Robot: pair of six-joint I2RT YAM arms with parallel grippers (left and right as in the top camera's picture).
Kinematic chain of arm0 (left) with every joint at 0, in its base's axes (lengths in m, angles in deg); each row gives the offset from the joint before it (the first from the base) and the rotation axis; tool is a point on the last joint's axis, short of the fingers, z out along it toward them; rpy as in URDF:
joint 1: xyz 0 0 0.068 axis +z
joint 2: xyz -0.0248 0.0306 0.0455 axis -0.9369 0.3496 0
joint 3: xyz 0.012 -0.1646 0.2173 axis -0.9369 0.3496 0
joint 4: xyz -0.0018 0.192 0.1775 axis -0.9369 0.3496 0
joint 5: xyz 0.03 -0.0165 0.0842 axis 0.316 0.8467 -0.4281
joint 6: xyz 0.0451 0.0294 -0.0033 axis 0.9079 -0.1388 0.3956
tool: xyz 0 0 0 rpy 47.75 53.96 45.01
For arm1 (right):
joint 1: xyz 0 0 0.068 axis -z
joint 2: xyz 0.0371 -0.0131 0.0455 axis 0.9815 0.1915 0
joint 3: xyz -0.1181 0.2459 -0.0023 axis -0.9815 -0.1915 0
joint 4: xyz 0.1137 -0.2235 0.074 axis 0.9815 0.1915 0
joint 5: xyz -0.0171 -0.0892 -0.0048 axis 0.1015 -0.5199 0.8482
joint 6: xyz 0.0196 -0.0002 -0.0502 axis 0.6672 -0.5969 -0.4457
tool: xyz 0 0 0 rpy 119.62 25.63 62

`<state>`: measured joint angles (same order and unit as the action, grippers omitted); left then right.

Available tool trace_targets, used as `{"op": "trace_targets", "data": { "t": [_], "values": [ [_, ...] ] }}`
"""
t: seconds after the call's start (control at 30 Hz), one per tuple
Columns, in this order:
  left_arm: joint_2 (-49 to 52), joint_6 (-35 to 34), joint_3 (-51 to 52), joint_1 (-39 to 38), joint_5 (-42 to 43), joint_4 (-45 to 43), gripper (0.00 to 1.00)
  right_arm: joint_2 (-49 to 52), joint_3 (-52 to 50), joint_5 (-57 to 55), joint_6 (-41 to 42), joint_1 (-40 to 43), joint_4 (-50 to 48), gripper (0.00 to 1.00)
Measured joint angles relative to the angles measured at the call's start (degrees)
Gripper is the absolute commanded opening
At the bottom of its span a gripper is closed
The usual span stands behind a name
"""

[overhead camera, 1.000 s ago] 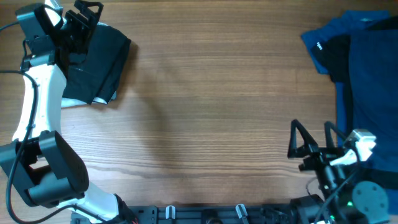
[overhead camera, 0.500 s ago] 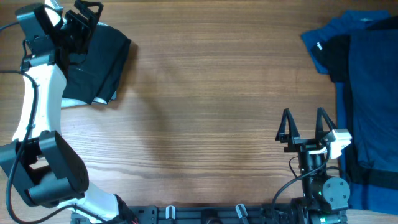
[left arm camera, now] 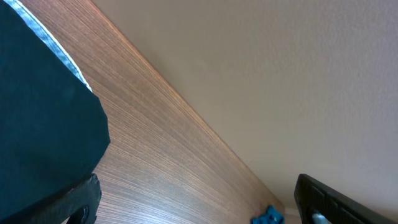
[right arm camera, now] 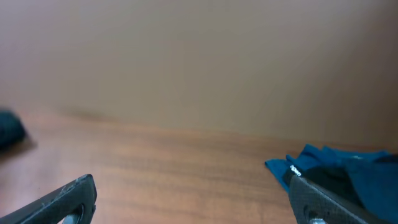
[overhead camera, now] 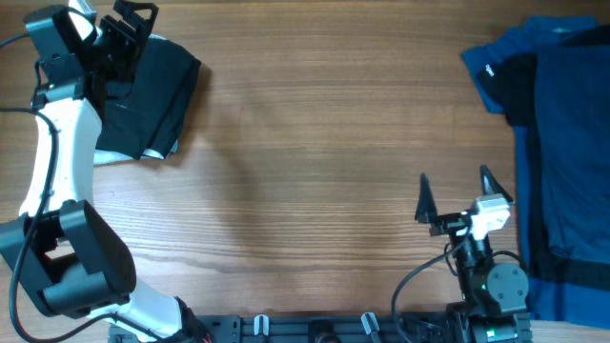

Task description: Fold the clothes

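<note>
The black clothes (overhead camera: 152,95) lie folded in the table's far left corner, with a bit of white lining at the lower edge. They fill the left of the left wrist view (left arm camera: 43,112) and show as a dark blur at the left edge of the right wrist view (right arm camera: 9,132). My left gripper (overhead camera: 129,29) is open and empty over the garment's far edge. My right gripper (overhead camera: 457,195) is open and empty near the front right, far from the black garment.
A royal-blue top (overhead camera: 558,124) with black parts and a small white logo lies along the right edge; it shows in the right wrist view (right arm camera: 336,163) and far off in the left wrist view (left arm camera: 268,216). Wooden table (overhead camera: 324,143) spans the middle.
My right arm has swung left and back from the blue top, its open gripper now pointing across the table. The left arm and black garment have not moved.
</note>
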<state>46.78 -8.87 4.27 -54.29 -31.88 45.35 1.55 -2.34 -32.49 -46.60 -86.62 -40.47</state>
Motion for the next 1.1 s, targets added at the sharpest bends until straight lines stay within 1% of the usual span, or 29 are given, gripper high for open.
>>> {"op": "trace_targets", "data": {
  "t": [0.17,0.47,1.1],
  "values": [
    [0.00,0.00,0.00,0.00,0.00,-0.02,1.00,-0.04,0.00,0.81,-3.98,0.00,2.99,1.00],
    [0.00,0.00,0.00,0.00,0.00,-0.02,1.00,-0.07,-0.02,-0.70,-0.04,0.00,4.76,1.00],
    [0.00,0.00,0.00,0.00,0.00,-0.02,1.00,-0.07,-0.02,-0.70,0.04,0.00,4.76,1.00]
  ]
}}
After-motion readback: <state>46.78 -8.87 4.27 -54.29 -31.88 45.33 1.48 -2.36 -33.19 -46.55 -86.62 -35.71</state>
